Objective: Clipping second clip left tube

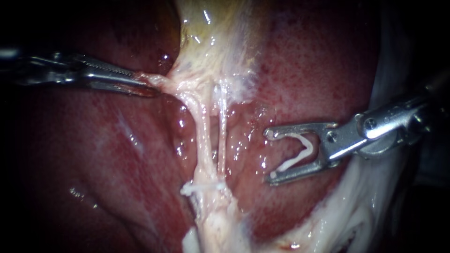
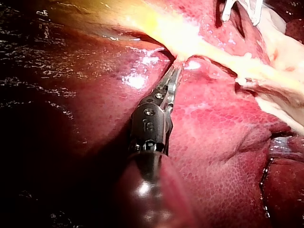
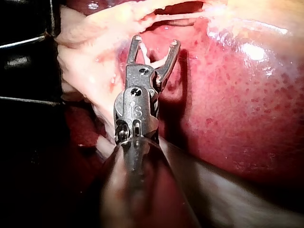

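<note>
Two tubes run upright, side by side. Our left instrument clamps pale tissue at their upper end. Left tube carries a placed clip across its foot; right tube lies just beside it. Our right instrument, the nearer, grips a fresh clip in wide-set jaws, mouth crosswise toward the tubes, well apart; right tube intervenes. Tubes' backs hidden.

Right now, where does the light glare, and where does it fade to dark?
Endoscope view: wet glints on the liver; left instrument dim at the dark edge. Left wrist view: gallbladder glares. Right wrist view: bright patch on liver beside the right instrument and its clip.
</note>
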Available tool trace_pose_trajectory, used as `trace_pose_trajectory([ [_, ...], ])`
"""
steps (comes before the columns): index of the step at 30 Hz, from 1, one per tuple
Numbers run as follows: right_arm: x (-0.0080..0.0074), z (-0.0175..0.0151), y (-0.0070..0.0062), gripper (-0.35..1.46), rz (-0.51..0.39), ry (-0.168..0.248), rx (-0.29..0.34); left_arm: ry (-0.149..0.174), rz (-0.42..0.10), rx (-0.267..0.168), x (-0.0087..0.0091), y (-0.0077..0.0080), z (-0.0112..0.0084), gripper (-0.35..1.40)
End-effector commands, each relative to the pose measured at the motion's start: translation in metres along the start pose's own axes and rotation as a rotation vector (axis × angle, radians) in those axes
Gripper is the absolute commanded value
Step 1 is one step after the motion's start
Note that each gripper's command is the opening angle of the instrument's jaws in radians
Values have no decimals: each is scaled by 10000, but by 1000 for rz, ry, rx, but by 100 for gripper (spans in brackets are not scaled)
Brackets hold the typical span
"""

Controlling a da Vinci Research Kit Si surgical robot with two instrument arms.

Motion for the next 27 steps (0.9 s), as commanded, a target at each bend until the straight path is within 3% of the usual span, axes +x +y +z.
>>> trace_pose_trajectory([
  [1, 0, 0, 0, 50, 0, 0, 0, 0, 0, -1, 1, 0, -2, -35],
  [7, 0, 0, -1, 50, 0, 0, 0, -3, -8, -11, 17, -2, -32, -35],
  [14, 4, 3, -3, 50, 1, 0, -1, 33, -15, 18, 43, -3, -73, -35],
  [19, 16, 19, -6, 50, 46, 10, 6, 33, -15, 21, 42, -1, -72, -35],
  [23, 32, 42, -6, 49, 176, 23, 93, 33, -15, 22, 43, 0, -70, -35],
  [27, 46, 63, -5, 49, 275, 25, 135, 33, -15, 22, 43, 0, -70, -35],
])
